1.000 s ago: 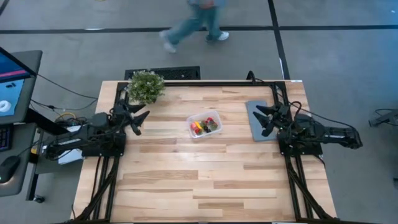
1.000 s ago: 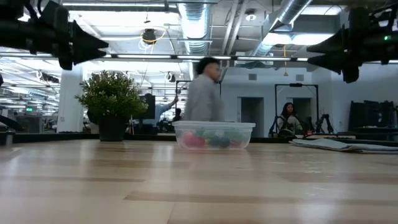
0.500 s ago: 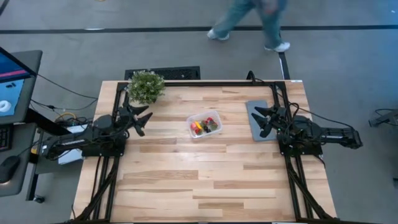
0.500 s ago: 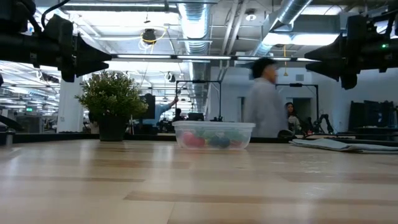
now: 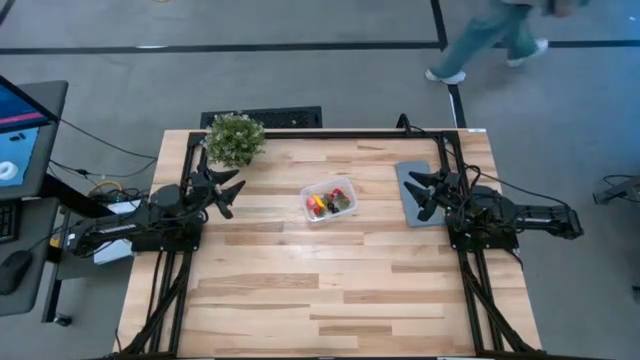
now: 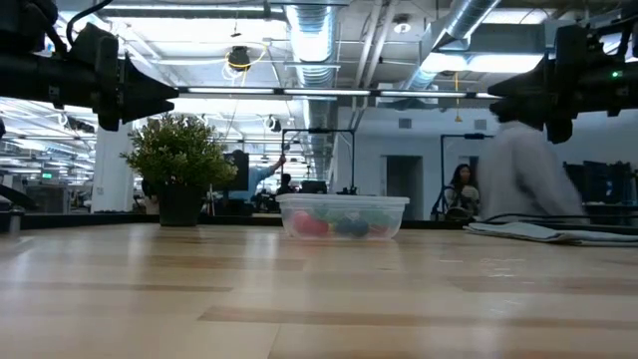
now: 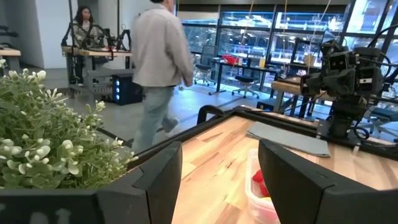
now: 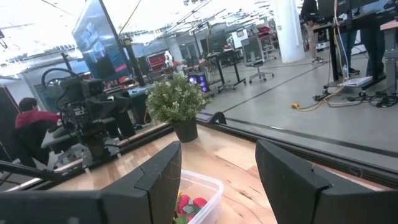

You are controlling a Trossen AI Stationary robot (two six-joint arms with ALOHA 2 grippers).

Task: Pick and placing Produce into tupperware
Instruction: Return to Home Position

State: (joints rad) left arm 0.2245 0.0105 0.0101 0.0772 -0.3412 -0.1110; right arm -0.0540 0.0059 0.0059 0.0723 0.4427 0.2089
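A potted plant (image 5: pixel 234 139) and a grey slab (image 5: pixel 408 207) sit on the wooden table (image 5: pixel 330 280); a person (image 5: pixel 490 35) is beyond it.

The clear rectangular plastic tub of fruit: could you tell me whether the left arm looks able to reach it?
Probably yes. The left gripper hangs raised with open jaws facing the clear plastic tub; only bare wooden table lies between, and the bushy green potted plant stands aside.

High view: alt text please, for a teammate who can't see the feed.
A clear tupperware holding colourful produce sits at the centre of a wooden table. The left gripper hangs open near a potted plant, the right gripper open over a grey slab. A person strides across the floor beyond the table.
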